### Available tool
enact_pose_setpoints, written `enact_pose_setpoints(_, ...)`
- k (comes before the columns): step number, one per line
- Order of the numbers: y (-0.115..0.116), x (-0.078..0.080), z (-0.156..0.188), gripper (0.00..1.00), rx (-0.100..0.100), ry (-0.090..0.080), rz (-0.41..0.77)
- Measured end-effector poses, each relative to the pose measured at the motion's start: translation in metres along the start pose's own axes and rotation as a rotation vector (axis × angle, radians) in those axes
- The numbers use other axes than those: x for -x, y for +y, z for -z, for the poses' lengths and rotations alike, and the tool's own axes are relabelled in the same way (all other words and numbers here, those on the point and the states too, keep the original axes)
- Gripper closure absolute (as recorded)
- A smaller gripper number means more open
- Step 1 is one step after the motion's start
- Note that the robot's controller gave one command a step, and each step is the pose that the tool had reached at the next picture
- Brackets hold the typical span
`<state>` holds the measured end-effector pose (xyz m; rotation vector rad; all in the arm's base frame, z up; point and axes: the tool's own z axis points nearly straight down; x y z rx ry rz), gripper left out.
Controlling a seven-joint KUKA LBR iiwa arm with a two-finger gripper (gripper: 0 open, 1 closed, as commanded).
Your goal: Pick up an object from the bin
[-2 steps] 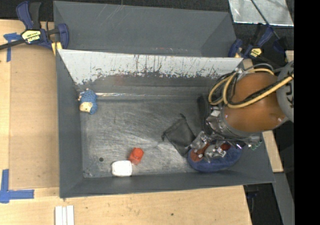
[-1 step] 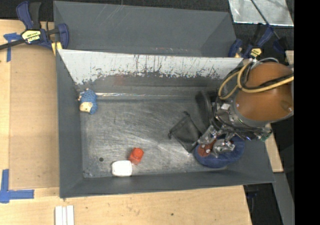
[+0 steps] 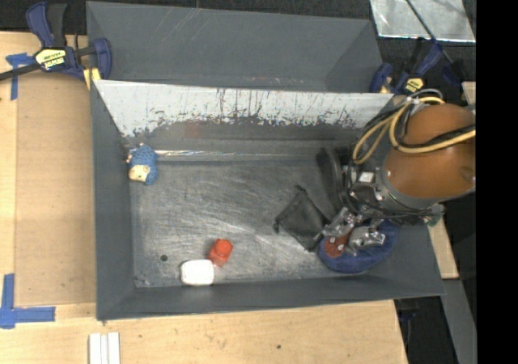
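Note:
My gripper point(image 3: 354, 231) is low in the bin's front right corner, under the arm's orange cover. It sits right over a dark blue rounded thing point(image 3: 356, 259) with a reddish patch on its left side, lying against the bin's right wall. Just left of the gripper lies a black folded, angular thing point(image 3: 301, 217), touching or nearly touching it. Another black piece point(image 3: 328, 167) stands behind it near the back right. Whether the gripper has hold of anything is hidden by its own body.
A small red thing point(image 3: 220, 251) and a white oval thing point(image 3: 197, 273) lie at the front left of the bin floor. A blue and yellow toy point(image 3: 142, 165) rests against the back left corner.

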<state>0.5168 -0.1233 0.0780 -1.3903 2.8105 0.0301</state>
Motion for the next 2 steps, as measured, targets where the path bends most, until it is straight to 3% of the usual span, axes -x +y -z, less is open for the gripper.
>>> enact_pose_setpoints(1,0.033,0.023,0.002,1.00,-0.042,0.017,0.210)
enact_pose_setpoints(2,0.035,0.008,0.136,1.00,-0.022,0.012,0.221)
